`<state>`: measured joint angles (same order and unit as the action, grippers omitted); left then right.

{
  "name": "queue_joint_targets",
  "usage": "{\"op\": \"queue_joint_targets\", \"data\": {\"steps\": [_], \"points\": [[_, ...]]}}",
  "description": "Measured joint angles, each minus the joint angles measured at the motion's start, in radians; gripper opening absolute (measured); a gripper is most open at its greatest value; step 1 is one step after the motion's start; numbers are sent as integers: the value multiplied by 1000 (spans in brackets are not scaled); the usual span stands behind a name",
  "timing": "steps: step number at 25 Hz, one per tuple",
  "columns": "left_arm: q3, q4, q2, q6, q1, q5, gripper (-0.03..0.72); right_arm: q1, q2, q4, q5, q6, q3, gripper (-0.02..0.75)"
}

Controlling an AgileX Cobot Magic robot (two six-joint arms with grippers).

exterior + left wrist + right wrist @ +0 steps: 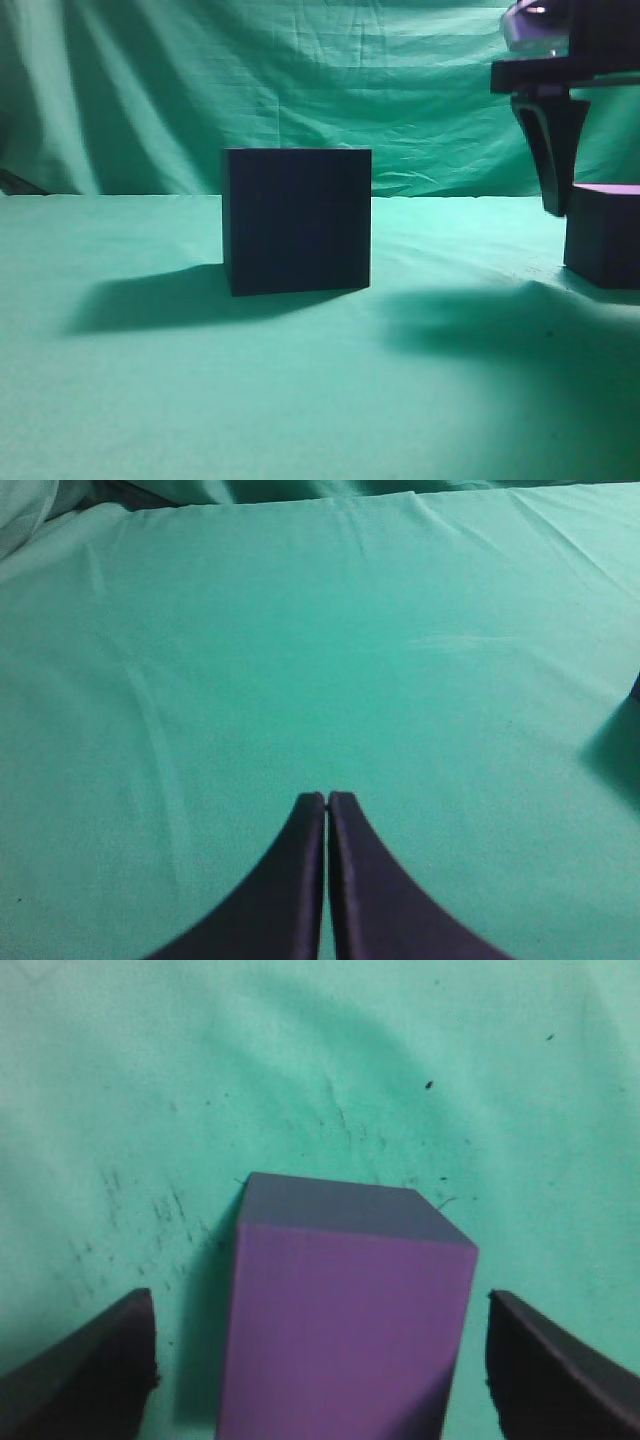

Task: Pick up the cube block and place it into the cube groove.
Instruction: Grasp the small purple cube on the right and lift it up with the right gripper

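Note:
The small cube block (603, 235), dark with a lighter purple top, sits on the green cloth at the far right edge of the exterior view. In the right wrist view the cube block (345, 1310) lies between the wide-open fingers of my right gripper (320, 1360), with gaps on both sides. One right finger (552, 150) hangs just left of the cube. The large dark box (297, 219) stands mid-table; its top groove is hidden from this low angle. My left gripper (327, 800) is shut and empty over bare cloth.
A green cloth covers the table (300, 400) and hangs as a backdrop behind it. The box casts a shadow to its left. A dark corner (635, 688) shows at the right edge of the left wrist view.

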<state>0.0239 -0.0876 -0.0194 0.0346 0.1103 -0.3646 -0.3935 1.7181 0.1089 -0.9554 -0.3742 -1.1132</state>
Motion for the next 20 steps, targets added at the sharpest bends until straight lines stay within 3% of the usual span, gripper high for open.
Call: {"op": "queue_joint_targets", "data": {"steps": [4, 5, 7, 14, 20], "points": [[0, 0, 0, 0, 0, 0, 0, 0, 29, -2, 4, -8, 0, 580], [0, 0, 0, 0, 0, 0, 0, 0, 29, -2, 4, -8, 0, 498], [0, 0, 0, 0, 0, 0, 0, 0, 29, -2, 4, -13, -1, 424], [0, 0, 0, 0, 0, 0, 0, -1, 20, -2, -18, -12, -35, 433], [0, 0, 0, 0, 0, 0, 0, -19, -8, -8, -187, 66, -239, 433]]}}
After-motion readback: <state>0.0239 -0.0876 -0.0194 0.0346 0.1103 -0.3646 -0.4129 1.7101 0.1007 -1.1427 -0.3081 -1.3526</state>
